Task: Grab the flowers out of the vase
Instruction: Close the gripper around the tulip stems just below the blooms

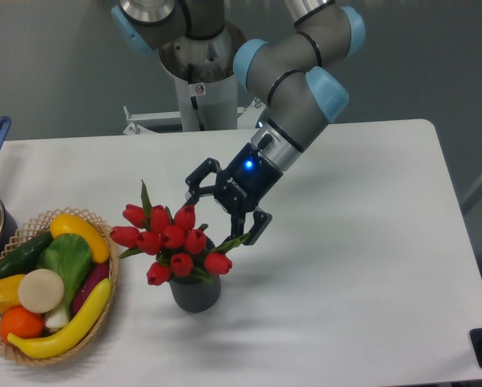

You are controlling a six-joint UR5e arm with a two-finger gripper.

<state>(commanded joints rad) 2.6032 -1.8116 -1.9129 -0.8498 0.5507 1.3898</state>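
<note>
White table (370, 266) carries vase (196, 293) of flowers (170, 240), grey wall (56, 64) behind.

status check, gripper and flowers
Gripper open, angled down at the bunch's right side. Flowers in the vase, not gripped. Wicker basket sits left, clear of the approach.
</note>
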